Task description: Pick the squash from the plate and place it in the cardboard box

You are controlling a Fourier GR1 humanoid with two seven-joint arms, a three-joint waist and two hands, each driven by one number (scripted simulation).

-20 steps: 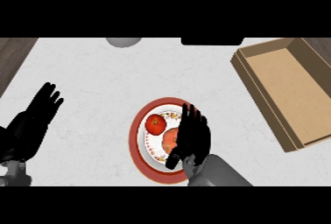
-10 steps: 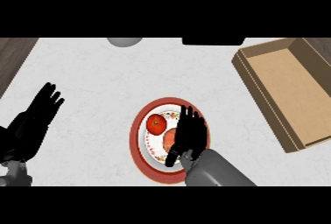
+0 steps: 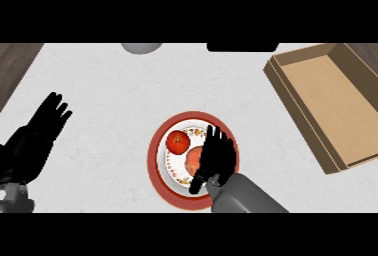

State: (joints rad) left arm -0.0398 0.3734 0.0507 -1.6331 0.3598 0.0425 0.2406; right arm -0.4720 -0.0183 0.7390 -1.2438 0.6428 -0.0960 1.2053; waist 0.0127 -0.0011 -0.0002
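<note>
A red-rimmed patterned plate [image 3: 161, 165] lies at the middle of the counter. On it sits a round red fruit [image 3: 178, 141] and, just right of it, a pale orange squash [image 3: 193, 159] that is mostly hidden. My right hand [image 3: 217, 159] hovers flat over the squash with straight fingers pointing away from me; I cannot tell if it touches. The open cardboard box [image 3: 325, 95] lies at the right, well apart from the plate. My left hand [image 3: 35, 139] rests open at the left edge, fingers up.
A grey bowl [image 3: 142, 48] and a black object [image 3: 242, 47] sit at the counter's far edge. A dark wooden strip [image 3: 13, 62] borders the counter at the upper left. Bare white counter [image 3: 111, 100] lies between the plate and the left hand.
My right hand and forearm have crept slightly left and lower over the plate, but no more of the squash shows beside the palm. The left hand has stayed put.
</note>
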